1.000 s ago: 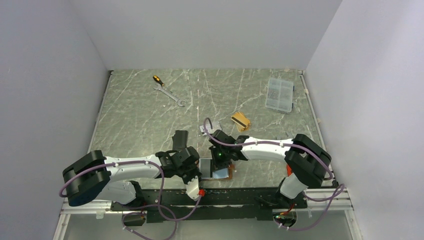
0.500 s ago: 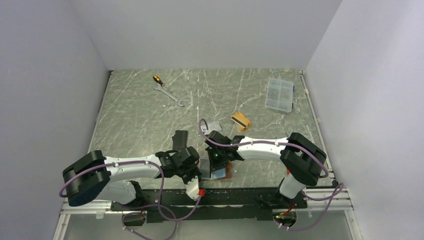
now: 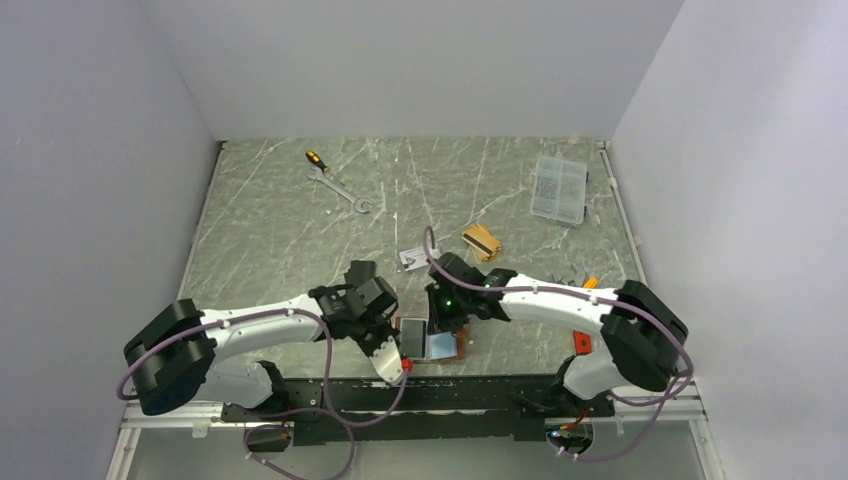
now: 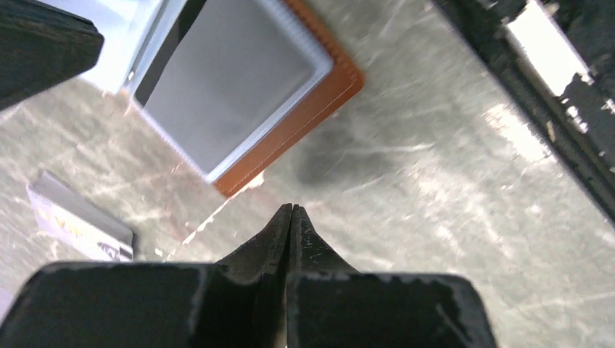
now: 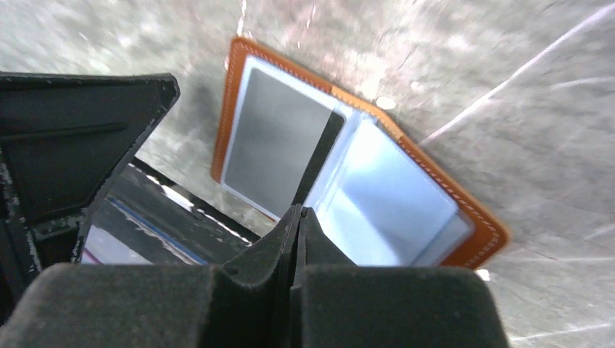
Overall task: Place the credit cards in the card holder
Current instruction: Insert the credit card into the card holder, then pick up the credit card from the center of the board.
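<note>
Both arms have shifted since a second ago: the right one lifted, the left one eased back from the wallet.

Top view: the wallet [image 3: 447, 347] lies open at the near edge between my left claw [image 3: 393, 348] and right claw [image 3: 440, 325]. A gold card [image 3: 481, 242] and a silver card [image 3: 410, 258] wait farther back.

Left wrist: the claw is pinched shut and empty, tips over bare table [image 4: 450, 196] just beside the wallet's brown corner.

Right wrist: the claw is shut and empty above the open sleeves. A striped card [image 5: 272, 138] looks tucked into one sleeve, so probably nothing needs holding.

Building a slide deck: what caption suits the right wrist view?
Shut right gripper pointing at the opened card holder lying on the table.
</note>
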Controlling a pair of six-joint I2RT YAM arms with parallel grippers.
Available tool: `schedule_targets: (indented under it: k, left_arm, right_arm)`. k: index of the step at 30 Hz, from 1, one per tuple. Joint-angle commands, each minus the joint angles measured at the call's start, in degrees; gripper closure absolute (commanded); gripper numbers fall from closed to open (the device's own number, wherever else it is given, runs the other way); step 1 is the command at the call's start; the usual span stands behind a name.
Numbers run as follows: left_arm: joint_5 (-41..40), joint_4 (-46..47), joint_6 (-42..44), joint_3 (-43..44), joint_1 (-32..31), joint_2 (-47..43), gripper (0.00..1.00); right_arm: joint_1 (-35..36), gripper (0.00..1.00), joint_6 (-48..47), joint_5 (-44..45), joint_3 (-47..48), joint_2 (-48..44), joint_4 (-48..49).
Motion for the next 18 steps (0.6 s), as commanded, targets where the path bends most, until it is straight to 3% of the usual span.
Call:
schedule_targets:
  k: [1, 7, 15, 18]
  left_arm:
    - [1.06, -10.26, -8.40, 7.64, 3.37, 0.20, 0.94]
    - [8.09, -22.19, -25.30, 24.39, 13.99, 9.24, 0.93]
    - [20.00, -20.45, -48.22, 44.48, 24.84, 23.95, 0.93]
    - [18.30, -15.62, -51.29, 48.61, 25.46, 28.31, 0.94]
  right_arm:
    - [-4.72, 0.96, -0.32, -1.78, 1.85, -6.27, -0.99]
    - [-14.78, 0.64, -0.46, -2.49, 2.01, -12.28, 0.43]
    - [-22.58, 0.52, 0.76, -3.03, 2.12, -6.70, 8.43]
    - [-23.02, 0.50, 0.99, -2.00, 4.33, -2.15, 10.17]
